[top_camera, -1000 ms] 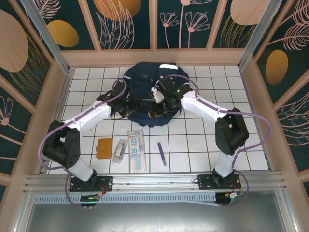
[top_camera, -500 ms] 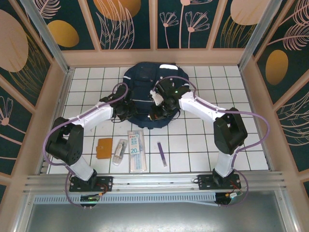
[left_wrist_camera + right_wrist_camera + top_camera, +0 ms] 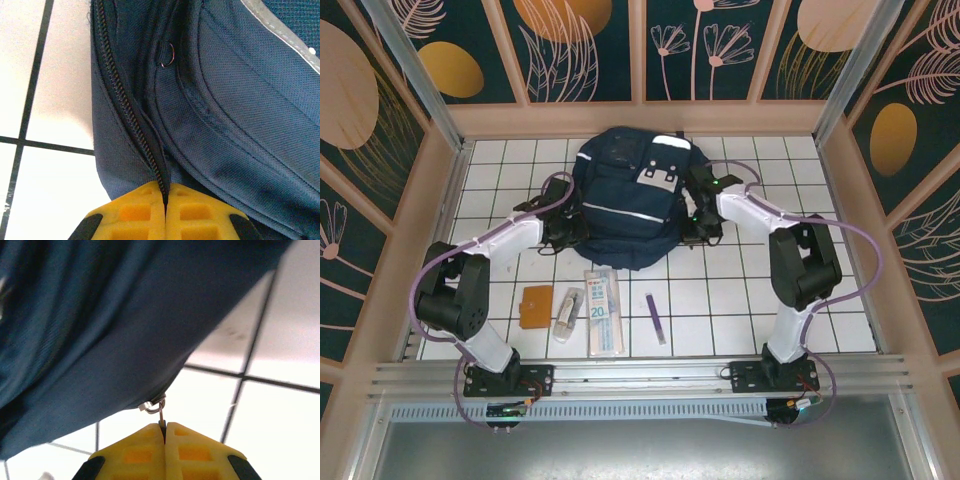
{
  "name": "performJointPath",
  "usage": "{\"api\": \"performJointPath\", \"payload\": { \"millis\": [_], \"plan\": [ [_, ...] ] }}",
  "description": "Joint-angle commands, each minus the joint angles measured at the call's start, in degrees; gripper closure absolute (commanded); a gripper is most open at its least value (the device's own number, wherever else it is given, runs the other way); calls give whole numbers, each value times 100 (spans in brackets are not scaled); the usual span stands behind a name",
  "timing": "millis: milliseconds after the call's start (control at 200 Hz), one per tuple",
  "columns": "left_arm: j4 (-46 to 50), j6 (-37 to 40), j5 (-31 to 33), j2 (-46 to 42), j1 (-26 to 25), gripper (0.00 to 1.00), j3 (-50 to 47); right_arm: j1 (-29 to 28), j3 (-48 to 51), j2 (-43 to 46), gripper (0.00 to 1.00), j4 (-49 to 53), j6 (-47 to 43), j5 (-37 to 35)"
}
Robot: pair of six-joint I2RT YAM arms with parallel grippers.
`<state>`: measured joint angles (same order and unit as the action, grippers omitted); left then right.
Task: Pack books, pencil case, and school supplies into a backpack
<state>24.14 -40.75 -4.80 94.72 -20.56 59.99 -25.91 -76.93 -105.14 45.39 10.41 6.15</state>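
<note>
Backpack: the big navy backpack [image 3: 625, 205] is laid flat at the far middle of the tabletop [image 3: 750, 300]. It looks zipped up, and nothing is seen poking out.
Left jaws: clenched on the bag's left edge. In the left wrist view the zipper [image 3: 125, 105] runs straight down between the yellow pads [image 3: 132, 212], so the seam is being pinched there.
Right jaws: clamped tight on the zipper pull [image 3: 159, 412] at the bag's right edge. It's a thin tab hanging off a little metal ring.
Loose stuff: the orange-brown book [image 3: 536, 305], small greyish packet [image 3: 567, 312], long clear pack [image 3: 603, 310] with the blue 20 label and purple pen [image 3: 655, 318] are lined up in a row near the arm bases. All but the clear pack, whose far end is right at the bag's near edge, are well apart from the bag and none is being touched.
Done so far: pretty much nothing packed, as far as can be told. Four items are sitting out on the tiles.
Step in hand: probably the bag is being held at one side so the zipper can be dragged open from the other. That's only a guess.
Left to do: the bag has to be opened, every item has to be carried over and dropped in, and likely the bag zipped shut after.
</note>
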Motion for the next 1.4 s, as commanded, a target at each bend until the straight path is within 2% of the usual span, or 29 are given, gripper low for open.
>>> {"api": "performJointPath", "payload": {
  "millis": [0, 125, 325, 560, 651, 716, 731, 786, 821, 871, 936, 1006, 1101, 1181, 1236, 1286, 1331, 1391],
  "plan": [
    [414, 633, 709, -98, 157, 100, 93, 110, 306, 375, 100, -365, 217, -916],
    [492, 875, 1072, -245, 196, 100, 74, 327, 680, 820, 100, -1299, 356, -1170],
    [364, 1039, 1200, -349, 304, 100, -225, 1310, 609, 130, 100, -1501, 922, -1038],
    [269, 1262, 1323, -400, 389, 100, -391, 1503, 989, 113, 100, -2631, 427, -569],
    [158, 1479, 962, -482, 389, 100, -396, 1545, 928, 90, 100, -2615, 337, -419],
    [94, 1584, 605, -600, 388, 100, -355, 1528, 923, 164, 98, -2595, 150, -47],
    [79, 1602, 523, -642, 387, 97, -333, 1515, 937, 196, 97, -2601, 106, 35],
    [29, 1639, 291, -821, 388, 74, -235, 1448, 1034, 356, 92, -2647, -62, 279],
    [-18, 1662, 142, -957, 394, 65, -167, 1414, 1102, 475, 88, -2657, -131, 436],
    [-183, 1835, -324, -1152, 384, 61, -79, 1383, 1164, 590, 80, -2575, -221, 792],
    [-407, 2293, -901, -1411, 176, 54, 47, 1380, 1248, 656, 64, -2446, -360, 1354],
    [-439, 3182, -727, -1575, -479, 44, 189, 1378, 1247, 622, 62, -2157, -365, 1479],
    [-439, 4368, -574, -1546, -1233, 39, 212, 1352, 1240, 654, 62, -1862, -344, 1085],
    [-468, 5038, -275, -1299, -1592, 39, 197, 1208, 1356, 967, 60, -1953, -244, -195],
    [-394, 5423, 62, -1015, -1822, 38, 260, 1099, 1448, 1259, 58, -2100, -86, -1392],
    [-294, 5738, 266, -732, -1994, 37, 341, 1071, 1546, 1544, 54, -2301, 90, -2096],
    [-201, 5950, 402, -466, -2108, 36, 404, 1104, 1623, 1805, 38, -2480, 272, -2438],
    [-115, 6071, 604, -155, -2200, 35, 480, 1145, 1758, 2093, 2, -2688, 677, -2820]
  ]
}}
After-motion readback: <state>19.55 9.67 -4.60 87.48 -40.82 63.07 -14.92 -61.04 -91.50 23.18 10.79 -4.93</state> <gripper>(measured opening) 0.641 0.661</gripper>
